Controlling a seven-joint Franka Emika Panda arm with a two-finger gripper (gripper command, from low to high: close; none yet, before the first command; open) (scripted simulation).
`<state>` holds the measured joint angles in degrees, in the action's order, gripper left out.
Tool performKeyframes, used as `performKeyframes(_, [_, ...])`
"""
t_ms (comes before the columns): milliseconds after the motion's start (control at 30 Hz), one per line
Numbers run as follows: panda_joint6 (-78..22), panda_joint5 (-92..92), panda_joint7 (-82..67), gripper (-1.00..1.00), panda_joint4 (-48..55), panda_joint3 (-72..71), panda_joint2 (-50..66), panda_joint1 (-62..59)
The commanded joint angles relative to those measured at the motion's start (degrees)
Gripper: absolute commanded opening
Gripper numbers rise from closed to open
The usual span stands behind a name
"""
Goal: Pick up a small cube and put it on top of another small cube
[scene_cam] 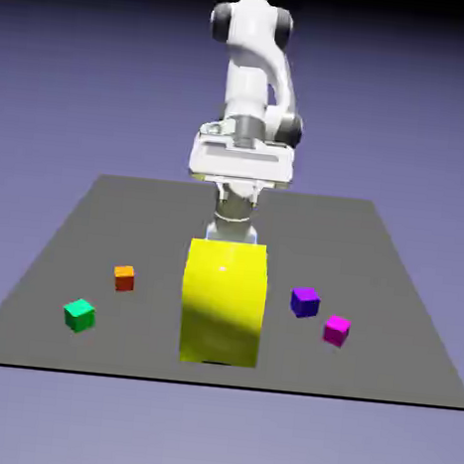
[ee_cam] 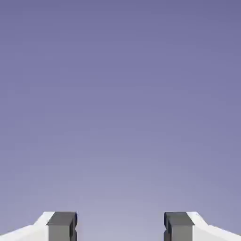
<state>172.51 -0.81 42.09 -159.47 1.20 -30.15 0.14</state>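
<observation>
From where I stand, the white arm (scene_cam: 249, 78) rises at the far edge of the dark grey table (scene_cam: 373, 260), and its hand (scene_cam: 238, 189) hangs high, behind the big yellow block (scene_cam: 223, 305) as the exterior view has it; the fingers stand wide apart, with nothing held between them, and in the hand view only the blue-violet backdrop (ee_cam: 120, 103) shows past the two grey fingertips (ee_cam: 62, 227); the yellow block stands upright near the front edge of the table, about midway across, far bigger than any of the cubes; the small green cube (scene_cam: 79, 315) sits on the table toward the exterior view's left, near the front, well apart from the yellow block; the orange cube (scene_cam: 124, 279) lies near it, a little farther back and closer to the middle; over on the exterior view's right of the block are two more, the blue-purple cube (scene_cam: 305, 302) nearer the block and the magenta cube (scene_cam: 336, 331) just beside it, farther out and a bit closer to the front; all four small cubes rest right on the table, each apart from the others and none stacked
</observation>
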Motion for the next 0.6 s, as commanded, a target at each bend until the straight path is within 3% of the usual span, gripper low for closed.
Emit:
performKeyframes(0, [-1.25, -0.67, -0.30, 0.00, 1.28, 1.00, 2.08, -0.45])
performKeyframes(567, [-22.39, -12.08, -5.46, 0.00, 22.92, 17.97, 37.38, -8.14])
